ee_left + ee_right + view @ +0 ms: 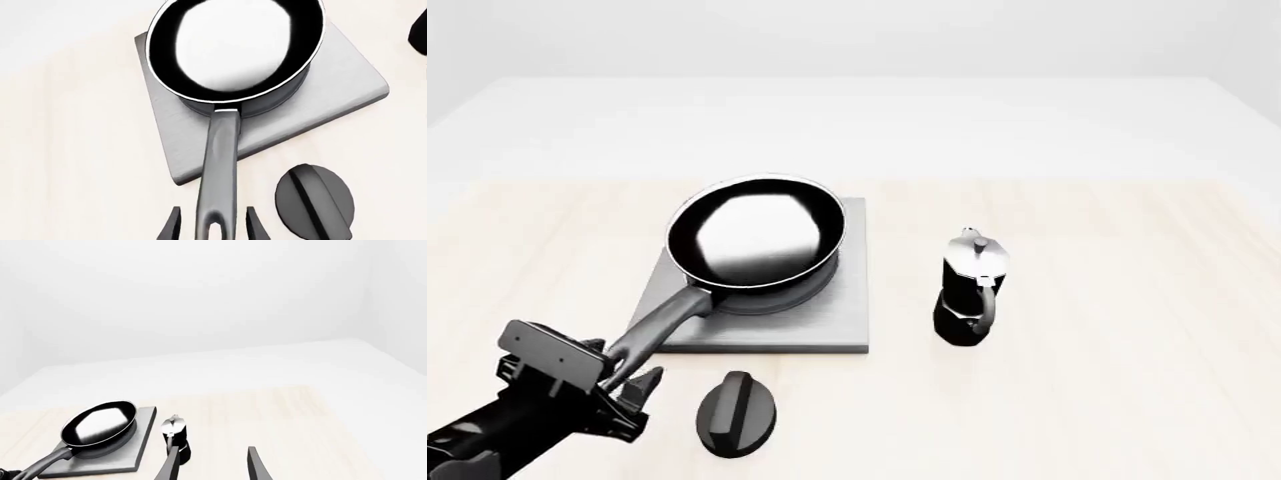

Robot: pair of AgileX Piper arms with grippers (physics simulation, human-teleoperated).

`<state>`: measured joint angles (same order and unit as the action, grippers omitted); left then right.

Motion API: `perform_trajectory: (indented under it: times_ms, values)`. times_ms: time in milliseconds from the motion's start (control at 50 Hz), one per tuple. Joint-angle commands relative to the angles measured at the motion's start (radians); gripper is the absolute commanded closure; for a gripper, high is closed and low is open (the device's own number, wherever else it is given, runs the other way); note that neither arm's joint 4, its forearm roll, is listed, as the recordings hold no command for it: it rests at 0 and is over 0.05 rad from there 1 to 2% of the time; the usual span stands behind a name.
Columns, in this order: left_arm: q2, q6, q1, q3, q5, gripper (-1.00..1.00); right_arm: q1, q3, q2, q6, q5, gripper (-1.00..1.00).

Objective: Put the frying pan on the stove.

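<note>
The black frying pan (754, 235) sits on the grey stove (827, 320) and hides its burner. The long dark handle (667, 318) sticks out over the stove's near-left edge. My left gripper (630, 388) is at the handle's end. In the left wrist view the left gripper (213, 227) has one finger on each side of the handle (217, 165), with a gap on both sides, so it is open. That view shows the pan (233, 45) resting on the stove (333, 95). My right gripper (212, 465) is open and empty, high up, away from the pan (100, 427).
A black moka pot with a silver lid (968, 290) stands right of the stove. A small black oval knob (737, 412) lies on the table in front of the stove, just right of my left gripper; it also shows in the left wrist view (313, 200).
</note>
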<state>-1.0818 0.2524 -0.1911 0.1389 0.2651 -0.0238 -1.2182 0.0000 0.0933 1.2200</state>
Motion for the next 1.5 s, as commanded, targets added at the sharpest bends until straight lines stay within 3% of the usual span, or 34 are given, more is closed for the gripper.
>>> perform_trajectory:
  times_ms: [20, 360, 900, 1220, 1500]
  values:
    - [0.095, -0.007, 0.000, 0.036, -0.070, -1.00, 0.006, 0.007, 0.000, -0.010, 0.000, -1.00]
    - [0.194, -0.011, 0.004, 0.074, -0.172, -1.00, 0.006, 0.007, 0.000, -0.011, 0.000, -1.00]
    - [0.607, -0.068, 0.034, 0.131, -0.507, -1.00, 0.006, 0.009, 0.000, -0.008, 0.000, -1.00]
    - [0.708, -0.072, 0.065, 0.128, -0.561, -1.00, 0.006, 0.007, 0.000, -0.009, 0.000, -1.00]
    - [0.919, -0.116, 0.136, 0.133, -0.704, -1.00, 0.008, 0.004, 0.000, -0.010, 0.000, -1.00]
